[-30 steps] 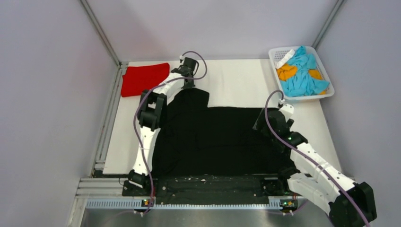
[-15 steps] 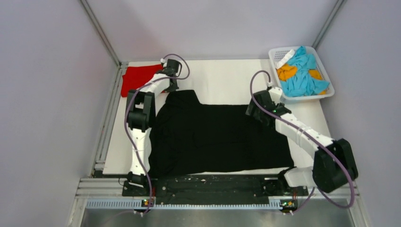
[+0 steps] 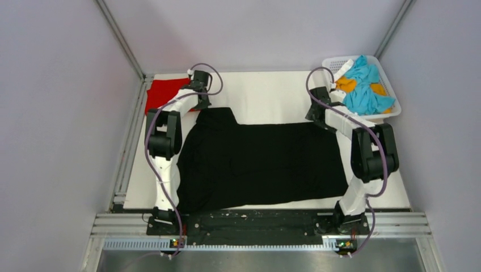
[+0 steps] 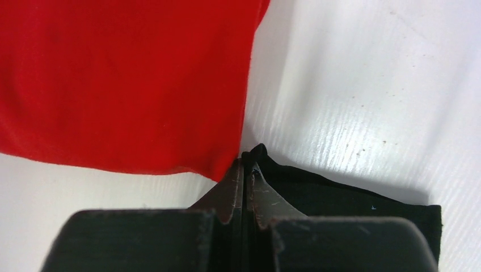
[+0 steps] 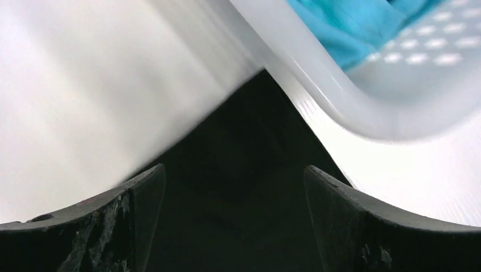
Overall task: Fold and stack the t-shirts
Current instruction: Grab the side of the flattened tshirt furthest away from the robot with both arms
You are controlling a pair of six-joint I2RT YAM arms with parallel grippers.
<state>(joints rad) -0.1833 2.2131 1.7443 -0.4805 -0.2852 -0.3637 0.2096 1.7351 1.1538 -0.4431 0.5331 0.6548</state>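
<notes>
Top external view shows two t-shirts and one basket. The black t-shirt lies spread between two grippers. The left gripper is pinched tight on its far corner, and the red t-shirt lies just ahead of the fingertips, partly hidden by the arm from above. The right gripper holds its fingers apart over the other far corner. The basket rim just beyond is blurred and cut off.

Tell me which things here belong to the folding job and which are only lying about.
Job: black t-shirt; left gripper, shut on the black one; right gripper, open above it.
Lying about: red t-shirt; white lattice basket; blue and orange cloths inside it.
</notes>
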